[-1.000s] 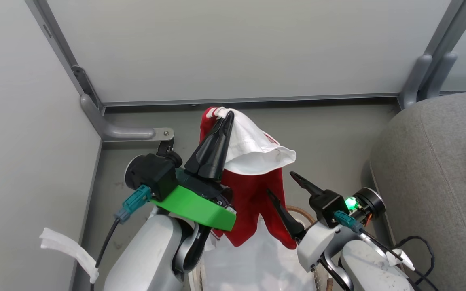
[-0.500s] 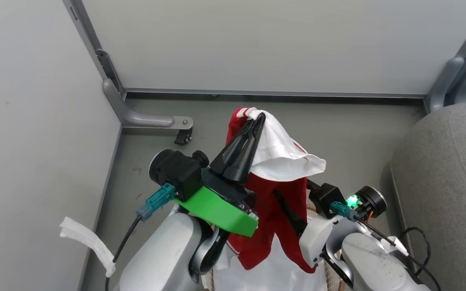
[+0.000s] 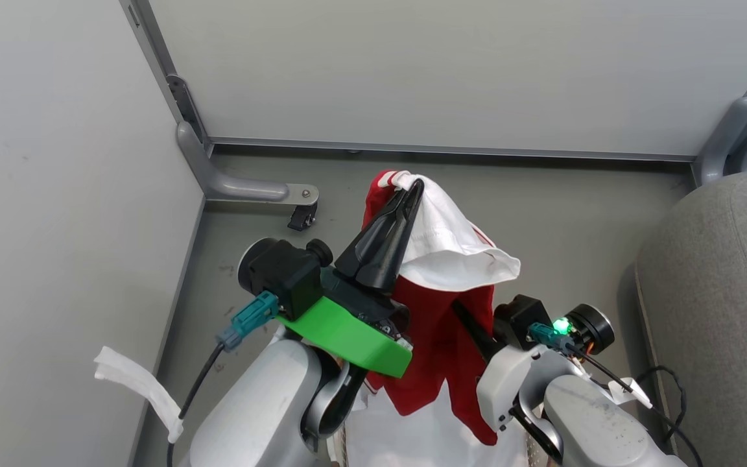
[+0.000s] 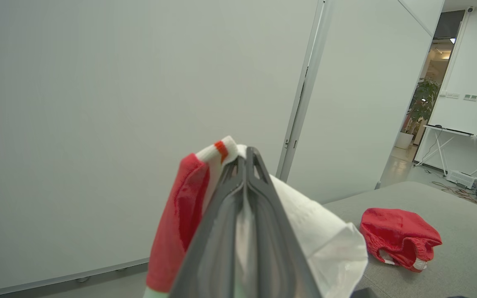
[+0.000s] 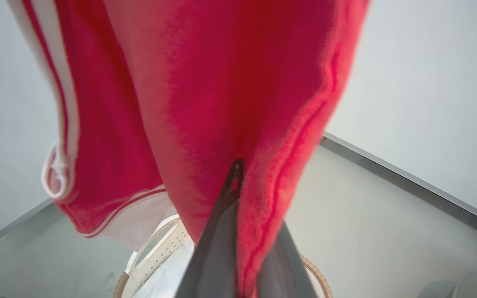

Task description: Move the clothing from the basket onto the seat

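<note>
1. The left tool [image 3: 414,188] is clenched on the top edge of a red garment [image 3: 435,337] and holds it aloft. A white inner layer is folded out over the red cloth just below the grip.
2. Lower down, the right tool [image 5: 236,167] is pinched shut on a fold of the same garment, its two dark fingers pressed together with red fabric caught between them.
3. The garment hangs free between the two arms, above the basket [image 5: 151,248]. The basket's white perforated wall and brown woven rim show beneath the hem in the right wrist view. White stripes run down one side of the cloth.
4. The grey seat [image 3: 723,292] stands to the robot's right, apart from the hanging garment. In the left wrist view a second garment [image 4: 400,240], also red, lies crumpled on the cushion.
5. Pale partition walls [image 3: 412,65] on metal feet close off the grey floor [image 3: 574,207] behind the arms.
</note>
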Motion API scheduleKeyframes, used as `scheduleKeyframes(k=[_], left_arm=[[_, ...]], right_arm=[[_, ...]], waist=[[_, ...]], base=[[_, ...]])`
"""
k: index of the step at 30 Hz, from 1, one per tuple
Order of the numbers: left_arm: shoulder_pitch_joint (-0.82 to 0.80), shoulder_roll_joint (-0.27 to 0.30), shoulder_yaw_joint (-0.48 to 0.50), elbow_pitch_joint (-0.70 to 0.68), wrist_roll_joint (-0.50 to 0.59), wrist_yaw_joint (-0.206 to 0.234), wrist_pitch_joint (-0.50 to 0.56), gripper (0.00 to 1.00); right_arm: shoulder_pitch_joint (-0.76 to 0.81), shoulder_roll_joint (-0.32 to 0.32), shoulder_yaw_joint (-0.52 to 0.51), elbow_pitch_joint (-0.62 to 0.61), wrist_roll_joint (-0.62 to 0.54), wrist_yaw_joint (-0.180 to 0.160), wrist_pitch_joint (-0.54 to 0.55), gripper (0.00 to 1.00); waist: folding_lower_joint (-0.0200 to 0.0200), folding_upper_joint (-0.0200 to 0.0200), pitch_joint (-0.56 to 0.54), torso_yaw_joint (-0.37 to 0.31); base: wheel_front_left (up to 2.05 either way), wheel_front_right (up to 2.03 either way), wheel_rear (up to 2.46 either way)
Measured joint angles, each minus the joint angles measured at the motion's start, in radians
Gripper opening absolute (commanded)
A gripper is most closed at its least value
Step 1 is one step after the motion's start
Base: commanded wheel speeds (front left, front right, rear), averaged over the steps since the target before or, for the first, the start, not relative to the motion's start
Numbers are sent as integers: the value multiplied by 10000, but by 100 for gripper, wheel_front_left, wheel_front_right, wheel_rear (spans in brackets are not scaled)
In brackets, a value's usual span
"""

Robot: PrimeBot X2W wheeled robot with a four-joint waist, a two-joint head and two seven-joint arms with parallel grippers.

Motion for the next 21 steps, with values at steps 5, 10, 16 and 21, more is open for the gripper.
scheduleKeyframes(k=[5,10,16,21], left_arm=[[8,-2,36,12,2,0,0,0],[66,-2,155,12,36,0,0,0],[238,-10,445,173,456,0,-2,100],[453,0,899,531,922,0,-23,100]], right_arm=[[25,0,-6,-90,15,0,0,0],[136,0,-6,-153,38,0,0,0],[192,0,-98,-550,69,0,0,0],[468,0,-182,-991,125,2,2,0]], waist=[[0,0,-10,-89],[0,0,-52,-167],[0,0,-47,-439],[0,0,-61,-984]], base=[[0,0,0],[0,0,0],[0,0,0],[0,0,0]])
